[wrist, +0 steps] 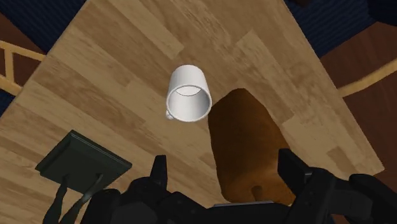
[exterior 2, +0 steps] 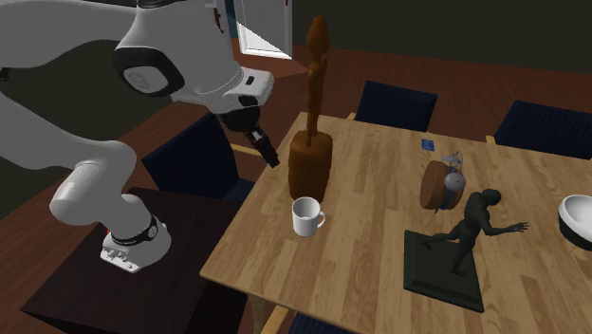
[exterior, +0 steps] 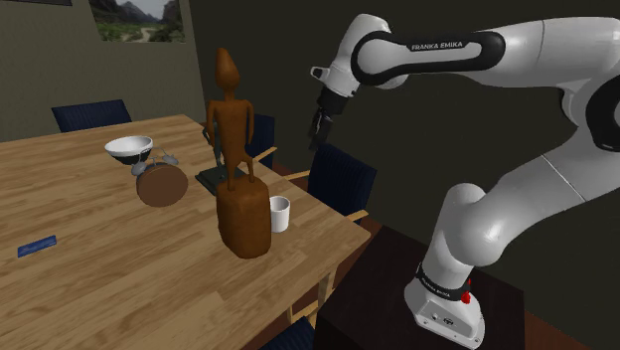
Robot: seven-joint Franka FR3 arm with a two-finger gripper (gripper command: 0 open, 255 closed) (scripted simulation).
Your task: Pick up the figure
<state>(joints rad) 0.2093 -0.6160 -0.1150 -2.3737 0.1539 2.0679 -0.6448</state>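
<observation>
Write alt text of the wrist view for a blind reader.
The open black two-finger gripper looks down on a brown carved figure on a light wooden table. A white mug stands beside it, a dark square plinth further off.

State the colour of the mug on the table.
White mug, best in the wrist view.

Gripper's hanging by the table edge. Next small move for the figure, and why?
Probably ease the open black gripper down toward the tall brown carved figure on its rounded base. Its fingers stand apart, holding nothing, and the wrist view frames that base between them. The white mug stands close beside the base, so stay clear of it.
</observation>
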